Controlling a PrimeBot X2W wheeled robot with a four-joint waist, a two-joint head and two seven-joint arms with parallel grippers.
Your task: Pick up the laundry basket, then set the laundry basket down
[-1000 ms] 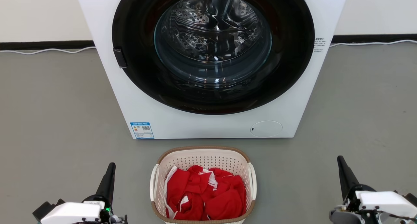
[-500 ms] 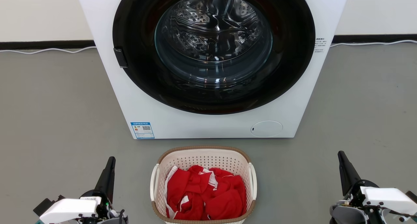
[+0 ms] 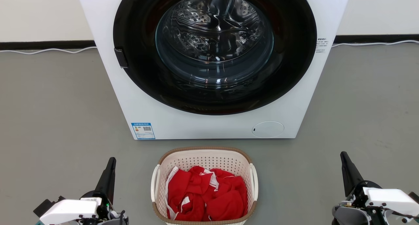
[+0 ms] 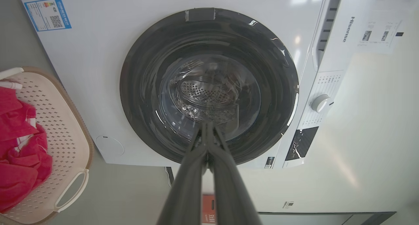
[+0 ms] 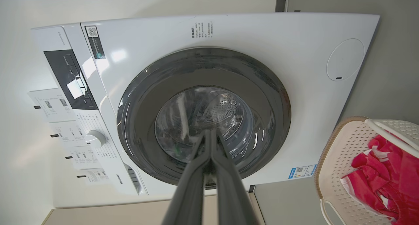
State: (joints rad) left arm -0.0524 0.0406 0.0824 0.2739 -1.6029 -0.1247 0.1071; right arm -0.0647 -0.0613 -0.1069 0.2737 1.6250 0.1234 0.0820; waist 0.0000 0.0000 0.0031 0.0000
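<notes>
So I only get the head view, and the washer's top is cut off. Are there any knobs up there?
Observer: Yes, the left wrist view shows a white dial on the top strip of the washing machine.
Operator: Any screen?
Observer: The right wrist view shows a dark display panel further along that strip.
Operator: Those dark spikes either side of the laundry basket, are they open?
Observer: No. Seen from the wrists, the left fingers and the right fingers are each pressed together right to the tips.
</notes>
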